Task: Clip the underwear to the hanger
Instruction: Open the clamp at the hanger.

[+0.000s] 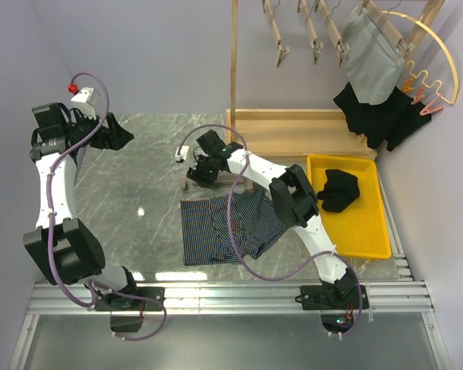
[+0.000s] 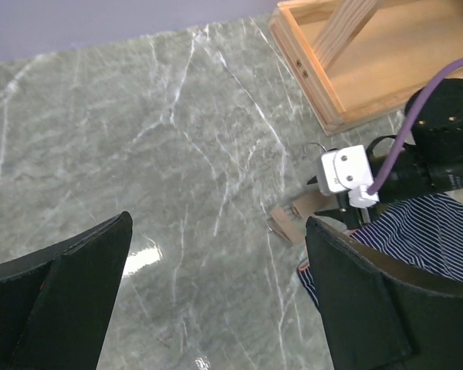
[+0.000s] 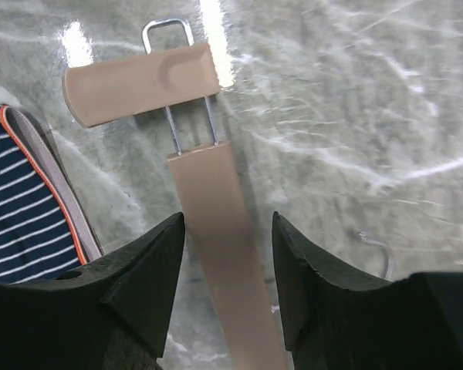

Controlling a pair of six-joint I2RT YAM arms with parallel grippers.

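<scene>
The navy striped underwear lies flat on the marble table, in front of the right arm; its orange-trimmed waistband shows at the left of the right wrist view. A beige clip hanger lies on the table just behind it, with one clip and its wire loop pointing away. My right gripper is low over the hanger's bar, open, one jaw on each side with gaps between. Seen from above, my right gripper covers part of the hanger. My left gripper hangs wide open and empty at the far left.
A wooden rack base stands behind the hanger, its post rising to several hung clip hangers. Grey and black garments hang at the back right. A yellow tray holds a black garment.
</scene>
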